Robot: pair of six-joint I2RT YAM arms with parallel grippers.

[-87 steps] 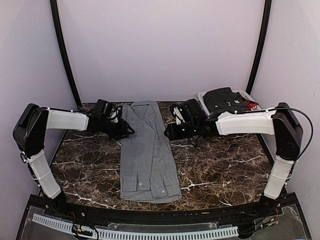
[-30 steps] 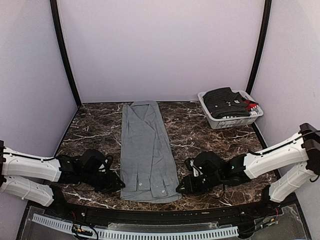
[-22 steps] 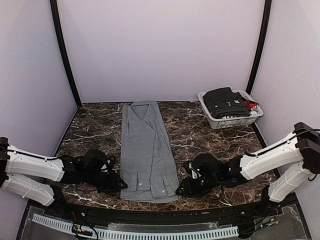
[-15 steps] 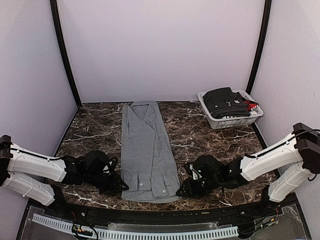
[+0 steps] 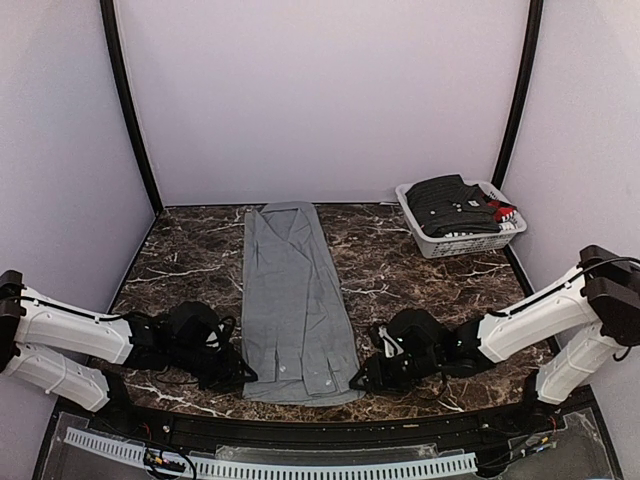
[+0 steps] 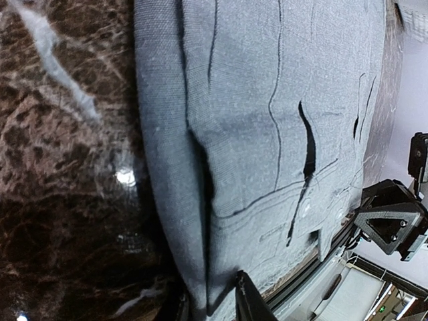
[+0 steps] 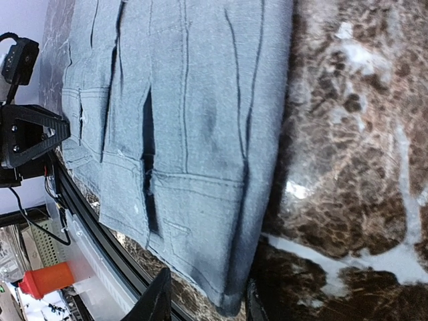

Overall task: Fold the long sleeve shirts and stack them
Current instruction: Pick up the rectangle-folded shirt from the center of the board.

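A plain grey long sleeve shirt (image 5: pixel 295 300) lies as a long narrow strip down the middle of the marble table, collar at the far end. My left gripper (image 5: pixel 243 372) sits low at its near left corner. In the left wrist view (image 6: pixel 212 306) its jaws stand close together with the shirt's (image 6: pixel 267 100) folded edge lying between them. My right gripper (image 5: pixel 357 383) sits low at the near right corner. In the right wrist view (image 7: pixel 204 301) its jaws straddle the flat corner of the shirt (image 7: pixel 187 100) with a gap.
A white basket (image 5: pixel 430 243) holding dark folded clothes (image 5: pixel 455 200) stands at the far right corner. The table's black front rail (image 5: pixel 300 425) runs just in front of the shirt's near hem. Purple walls close in the back and sides.
Both arms swung from the shirt's collar end down to its near corners. In the last half second they have barely shifted, settling at the hem.
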